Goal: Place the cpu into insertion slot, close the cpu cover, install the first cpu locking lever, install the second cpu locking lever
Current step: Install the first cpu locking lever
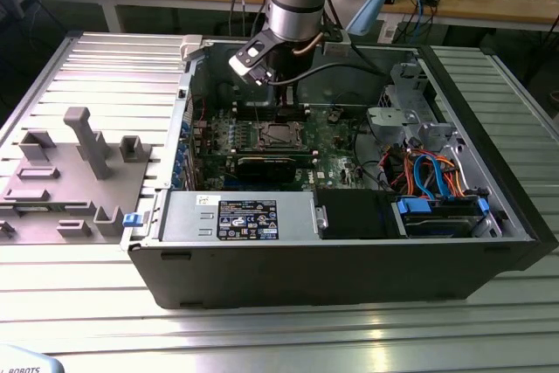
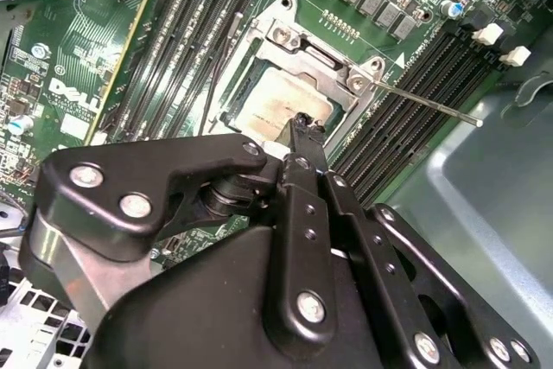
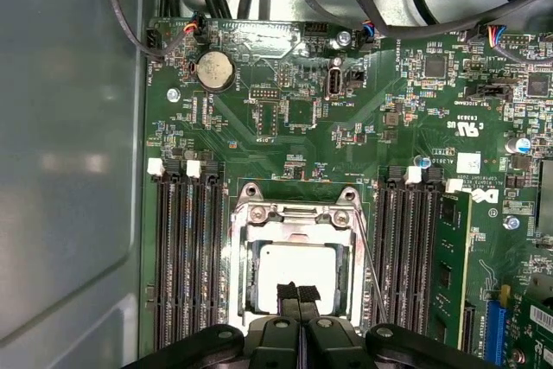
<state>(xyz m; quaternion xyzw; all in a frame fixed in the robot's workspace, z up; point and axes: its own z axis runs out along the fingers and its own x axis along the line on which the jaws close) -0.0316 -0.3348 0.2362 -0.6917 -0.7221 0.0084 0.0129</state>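
The cpu [image 3: 298, 267] lies in the insertion slot [image 3: 244, 298] on the green motherboard [image 3: 285, 140], its silver-grey top showing. The cpu cover [image 3: 298, 213] lies flat around it as a silver frame. My gripper [image 3: 298, 292] is shut with nothing between its fingertips, which sit just over the cpu's top, whether touching I cannot tell. In the second wrist view the gripper [image 2: 301, 124] meets the cpu [image 2: 272, 101] inside the cpu cover [image 2: 321, 52]. One thin locking lever [image 2: 432, 104] stands up from the socket; the other locking lever [image 2: 220, 71] runs along the opposite side. In the exterior view the gripper [image 1: 284, 109] hangs over the insertion slot [image 1: 278, 134].
Black memory slots [image 3: 186, 257] flank the socket on both sides. The open computer case [image 1: 349, 259] holds a power supply [image 1: 244, 218], a drive cage [image 1: 410, 107] and coloured cables [image 1: 432, 172]. A grey fixture block [image 1: 79, 172] stands at the exterior view's left.
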